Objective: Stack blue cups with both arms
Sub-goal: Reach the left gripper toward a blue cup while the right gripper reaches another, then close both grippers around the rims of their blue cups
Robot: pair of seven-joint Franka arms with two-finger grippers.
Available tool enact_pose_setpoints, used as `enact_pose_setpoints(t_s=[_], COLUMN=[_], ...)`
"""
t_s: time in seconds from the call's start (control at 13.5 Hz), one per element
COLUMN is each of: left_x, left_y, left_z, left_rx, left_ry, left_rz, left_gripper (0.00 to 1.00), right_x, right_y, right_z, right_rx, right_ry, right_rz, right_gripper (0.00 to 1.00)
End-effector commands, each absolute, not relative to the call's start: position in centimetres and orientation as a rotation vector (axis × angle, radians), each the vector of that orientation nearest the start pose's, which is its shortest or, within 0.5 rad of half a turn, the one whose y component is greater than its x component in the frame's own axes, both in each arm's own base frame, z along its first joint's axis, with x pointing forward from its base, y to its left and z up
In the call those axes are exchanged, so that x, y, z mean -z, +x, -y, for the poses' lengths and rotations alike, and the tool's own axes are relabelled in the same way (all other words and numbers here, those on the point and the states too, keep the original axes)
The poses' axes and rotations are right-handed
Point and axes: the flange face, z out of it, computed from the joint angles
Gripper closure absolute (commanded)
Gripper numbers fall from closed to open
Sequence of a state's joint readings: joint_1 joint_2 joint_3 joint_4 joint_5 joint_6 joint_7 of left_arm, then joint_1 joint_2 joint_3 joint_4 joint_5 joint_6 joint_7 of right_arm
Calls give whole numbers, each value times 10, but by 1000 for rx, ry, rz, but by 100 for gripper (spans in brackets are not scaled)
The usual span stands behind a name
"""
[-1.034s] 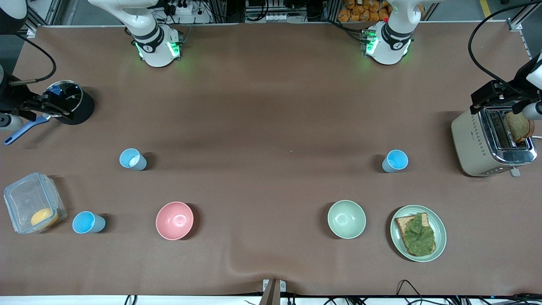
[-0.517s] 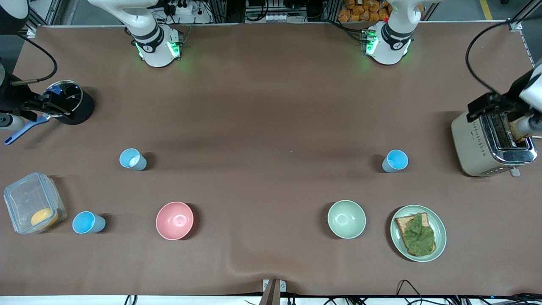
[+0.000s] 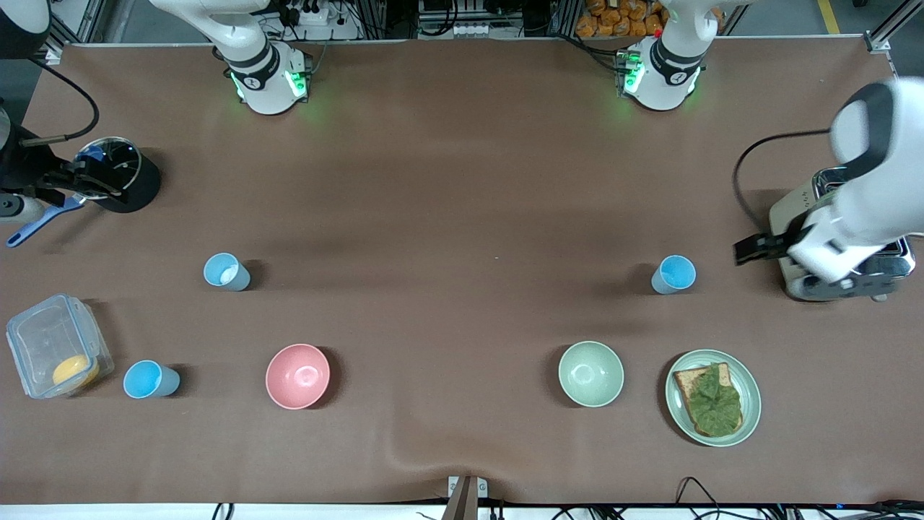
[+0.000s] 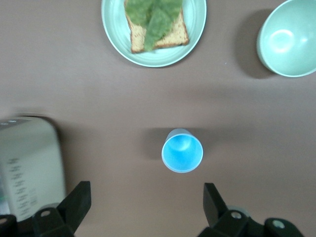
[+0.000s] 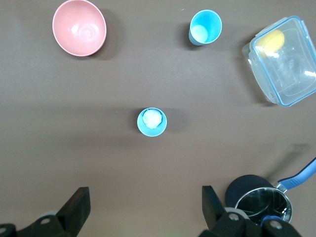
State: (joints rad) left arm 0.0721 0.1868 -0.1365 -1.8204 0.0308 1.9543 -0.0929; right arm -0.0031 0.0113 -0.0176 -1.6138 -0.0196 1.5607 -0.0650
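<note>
Left end effector [image 4: 143, 207] hangs released high beside the toaster, not yet over the small light-blue plastic cup [image 4: 182, 150]; right end effector [image 5: 143, 207], also released, waits high by the saucepan, not over the paler whitish-bottomed blue cup [image 5: 152, 121]

Toaster [image 3: 792, 217] largely masked by blurred left arm [image 3: 859, 195]. Right gripper [image 3: 65, 184] partly cropped at front view's edge. Saucepan [image 5: 261, 205] cut off in right wrist view.

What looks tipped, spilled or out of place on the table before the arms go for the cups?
Nothing stands out. All three small light-blue plastic cups stand upright and apart on the brown table. The pink bowl and pale green bowl sit upright, and nothing is spilled.
</note>
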Motion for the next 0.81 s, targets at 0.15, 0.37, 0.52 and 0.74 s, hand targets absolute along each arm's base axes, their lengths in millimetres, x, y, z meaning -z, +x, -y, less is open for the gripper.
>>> enact_pose_setpoints(t_s=[0.15, 0.37, 0.52, 0.74], left_x=[-365, -326, -306, -281], left_y=[579, 586, 586, 585], left_z=[45, 47, 50, 50], left_rx=[-52, -53, -65, -97], left_ry=[-3153, -3164, -3168, -3172], left_rz=[57, 57, 53, 55], left_gripper=[0, 0, 0, 0], right_x=[-547, -495, -443, -384], right_y=[573, 588, 578, 558], right_z=[-31, -62, -62, -58], right_rx=[-241, -300, -276, -302], right_ry=[-3136, -3112, -3099, -3106], right_rz=[174, 211, 203, 220], right_gripper=[0, 0, 0, 0])
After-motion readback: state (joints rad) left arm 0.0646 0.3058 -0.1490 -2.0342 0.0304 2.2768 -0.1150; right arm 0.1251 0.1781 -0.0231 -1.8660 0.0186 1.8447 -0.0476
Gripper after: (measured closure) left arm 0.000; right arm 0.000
